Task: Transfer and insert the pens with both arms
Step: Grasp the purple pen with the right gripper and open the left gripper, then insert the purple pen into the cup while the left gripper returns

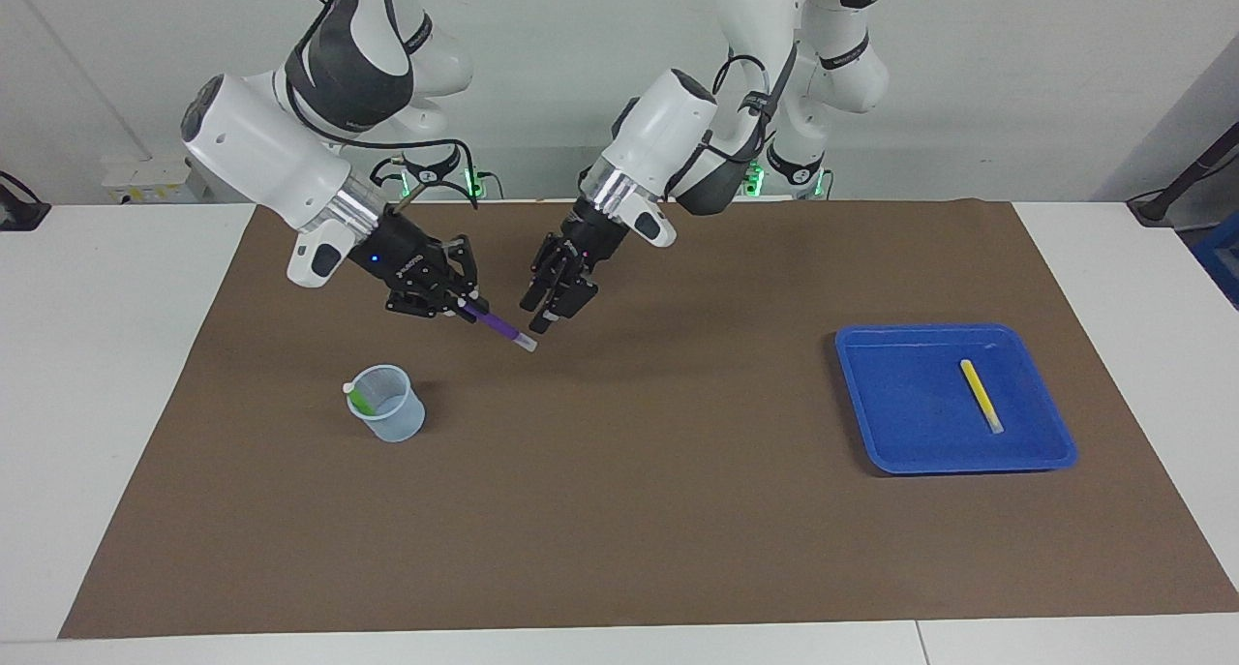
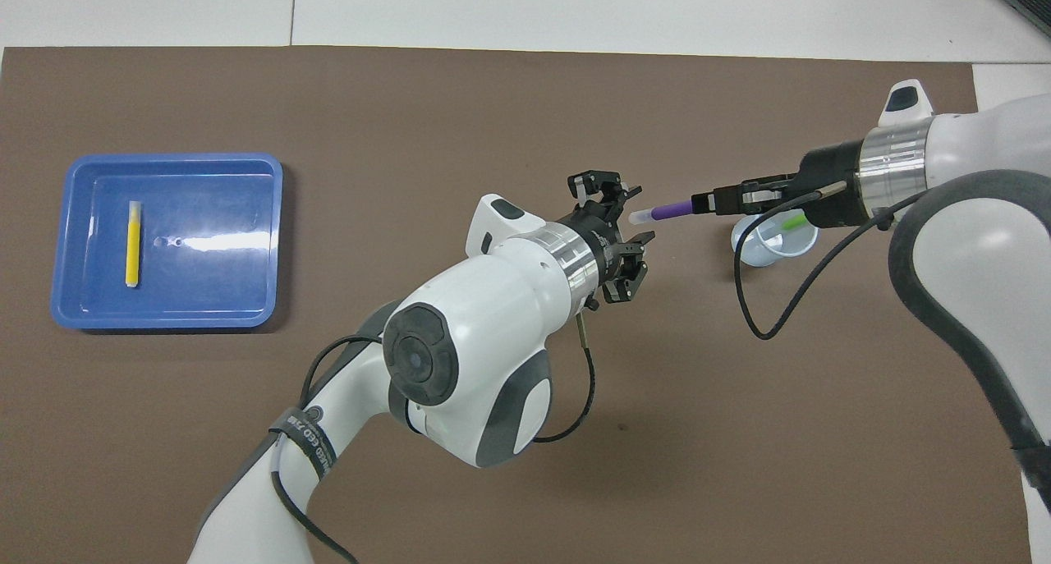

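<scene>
Purple pen (image 1: 500, 325) in right gripper (image 1: 463, 305), cup (image 1: 388, 416) below; left gripper (image 1: 555, 307) beside

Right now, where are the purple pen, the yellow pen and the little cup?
purple pen (image 1: 499, 324): facing view, on its purple barrel, just clear of the right gripper (image 1: 463, 304).
yellow pen (image 1: 980, 392): facing view, mid-barrel, lying in the blue tray (image 1: 876, 423).
cup (image 1: 392, 426): facing view, on its outer wall.

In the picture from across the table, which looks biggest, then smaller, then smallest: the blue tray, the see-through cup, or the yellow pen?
1. Blue tray
2. Clear cup
3. Yellow pen
</scene>
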